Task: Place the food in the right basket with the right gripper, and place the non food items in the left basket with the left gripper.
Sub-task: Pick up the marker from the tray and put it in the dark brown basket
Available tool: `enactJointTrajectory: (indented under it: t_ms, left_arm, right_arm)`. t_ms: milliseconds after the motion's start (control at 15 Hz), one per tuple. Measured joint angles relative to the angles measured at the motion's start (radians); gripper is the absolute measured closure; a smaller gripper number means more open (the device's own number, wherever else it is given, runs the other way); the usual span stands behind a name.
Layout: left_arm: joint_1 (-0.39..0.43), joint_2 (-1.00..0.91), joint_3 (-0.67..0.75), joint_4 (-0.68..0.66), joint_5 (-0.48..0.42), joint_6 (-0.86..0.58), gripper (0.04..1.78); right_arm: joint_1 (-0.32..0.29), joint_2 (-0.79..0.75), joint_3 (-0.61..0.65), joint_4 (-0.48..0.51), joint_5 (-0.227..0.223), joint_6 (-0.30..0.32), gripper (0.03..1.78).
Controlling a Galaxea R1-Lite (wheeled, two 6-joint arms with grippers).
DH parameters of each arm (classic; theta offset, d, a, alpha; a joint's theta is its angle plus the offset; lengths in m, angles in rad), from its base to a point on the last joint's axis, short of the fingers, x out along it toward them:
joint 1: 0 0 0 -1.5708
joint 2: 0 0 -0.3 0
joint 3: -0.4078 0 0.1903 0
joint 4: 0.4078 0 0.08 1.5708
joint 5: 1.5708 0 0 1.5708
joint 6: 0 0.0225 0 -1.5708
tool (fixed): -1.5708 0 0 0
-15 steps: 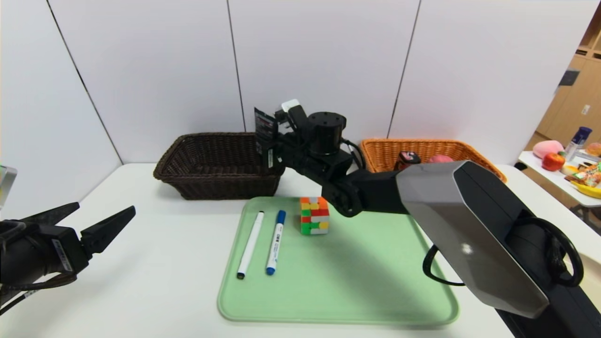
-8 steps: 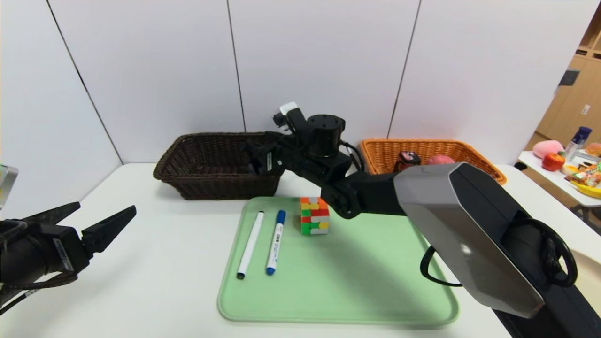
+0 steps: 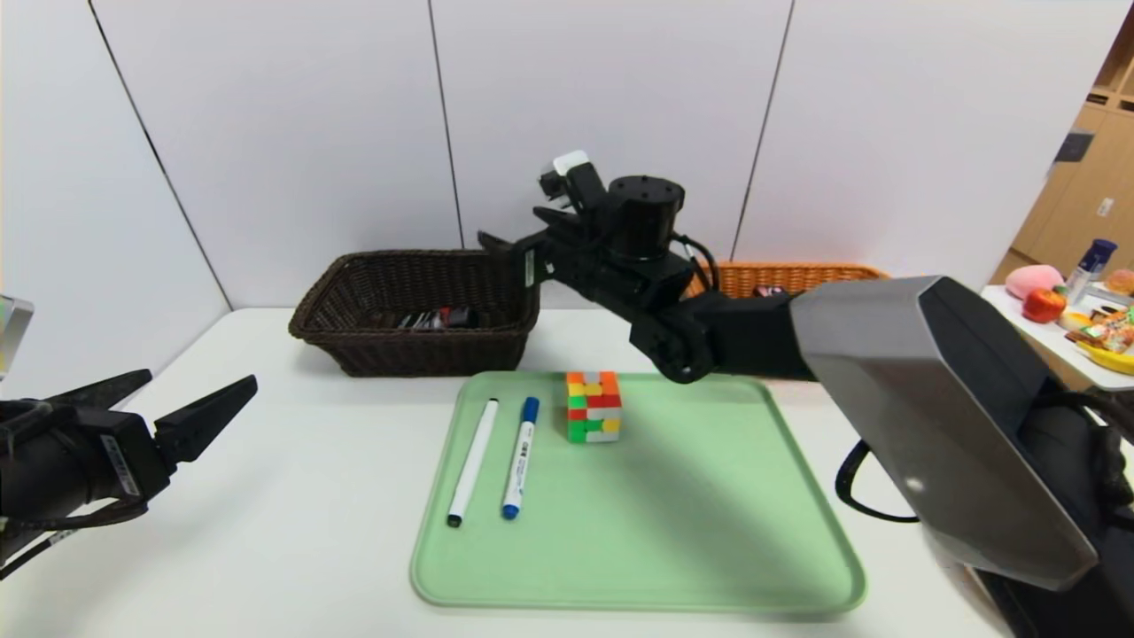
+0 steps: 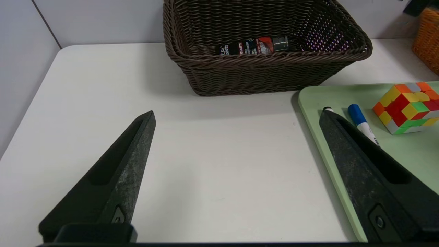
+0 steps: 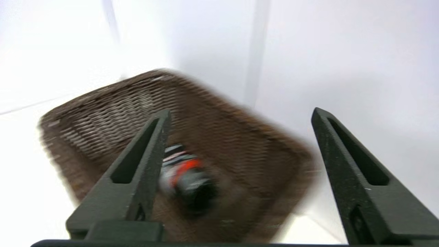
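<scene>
Green tray (image 3: 709,532): near-centre of the white table (image 3: 292,532); carries what is not yet sorted.
Left gripper (image 3: 190,412): at the table's near left edge, fingers spread wide and empty, pointing toward the tray; parked, likely waiting its turn.
Black-cap marker (image 3: 472,461): near the tray's left edge, long axis near-to-far, cap at the near end.
Blue-cap marker (image 3: 520,456): just beside the first and parallel; one blue end points far, the other near.
Cube (image 3: 594,406): toward the tray's far edge, apart from the markers, resting flat.
Dark basket (image 3: 354,341): far left of the table, beyond the tray's far left corner.
Tube (image 4: 252,46): lying on the dark basket's floor, long axis along the basket's length, cap end toward the robot's right.
Right gripper (image 3: 509,252): above the dark basket's right rim, fingers spread, nothing between them; judged a release over the non-food basket, though the task assigns that basket to the left arm.
Orange basket (image 3: 797,276): far right, mostly hidden behind the right arm; contents cannot be told.
</scene>
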Motion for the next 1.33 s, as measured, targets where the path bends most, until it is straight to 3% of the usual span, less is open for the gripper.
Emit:
enactJointTrajectory:
  t_ms: [133, 333, 800, 1133, 1333]
  left_arm:
    - [0.000, 0.008, -0.011, 0.000, -0.001, 0.000, 0.13]
    - [0.000, 0.023, -0.015, -0.003, 0.000, -0.001, 0.13]
    - [0.000, 0.061, -0.033, -0.035, -0.001, -0.001, 0.13]
    - [0.000, 0.074, -0.035, -0.036, -0.001, -0.001, 0.13]
    - [-0.002, 0.081, -0.035, -0.035, -0.001, -0.003, 0.13]
  right_arm:
    - [-0.032, -0.072, 0.063, 0.025, -0.041, -0.032, 0.32]
    - [-0.095, -0.222, 0.268, 0.049, -0.071, -0.089, 0.25]
    - [-0.369, -0.637, 0.749, 0.056, -0.166, -0.149, 0.16]
    - [-0.588, -0.924, 1.027, 0.066, -0.167, -0.152, 0.13]
    - [-0.640, -1.105, 1.186, 0.122, -0.163, -0.145, 0.12]
